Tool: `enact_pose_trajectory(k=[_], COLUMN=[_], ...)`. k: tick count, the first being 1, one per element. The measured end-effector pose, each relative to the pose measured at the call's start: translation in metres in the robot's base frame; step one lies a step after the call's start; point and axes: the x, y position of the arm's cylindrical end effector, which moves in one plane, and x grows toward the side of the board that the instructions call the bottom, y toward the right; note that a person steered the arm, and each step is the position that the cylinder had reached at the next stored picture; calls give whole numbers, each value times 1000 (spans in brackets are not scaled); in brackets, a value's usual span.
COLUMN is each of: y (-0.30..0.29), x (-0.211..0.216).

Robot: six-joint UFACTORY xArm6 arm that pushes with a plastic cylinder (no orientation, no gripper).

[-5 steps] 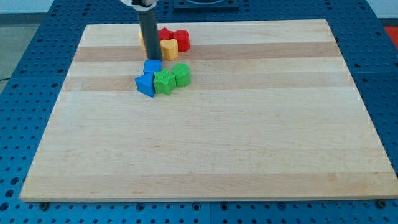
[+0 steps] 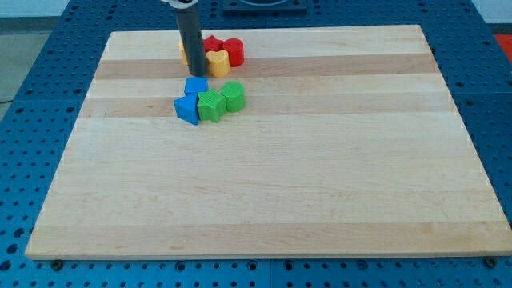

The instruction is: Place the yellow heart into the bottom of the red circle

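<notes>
Yellow heart [image 2: 218, 62] sits touching the red circle [image 2: 234, 51], at that circle's lower left. The tip [image 2: 197, 75] rests just left of the heart; the rod has no fingers.

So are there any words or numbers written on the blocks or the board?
None: no word, number, label or sign shows anywhere.
The wooden board is plain.
The yellow heart, the red blocks, the blue blocks and the green blocks are plain too.
My tip, just left of the yellow heart, carries no marking.
</notes>
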Motion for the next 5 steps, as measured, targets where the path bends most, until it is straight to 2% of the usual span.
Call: enact_pose_trajectory(k=[5], y=[30], x=[1])
